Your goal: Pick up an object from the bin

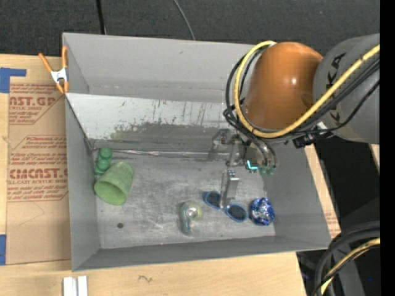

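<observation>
the gripper point(230, 192) stands right over the small blue sunglasses point(236, 212).

jaws over blue glasses point(236, 213), perhaps touching; green cup point(114, 182) left

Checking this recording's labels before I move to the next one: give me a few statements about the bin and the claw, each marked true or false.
1. A green cup lies on its side at the left of the bin. True.
2. The claw hangs over the green cup. False: it is over the blue glasses, right of the bin's middle.
3. A blue-and-white ball lies just right of the blue glasses. True.
4. The pale greenish lump sits inside the green cup. False: it lies by itself on the bin floor, left of the glasses and well apart from the cup.
</observation>
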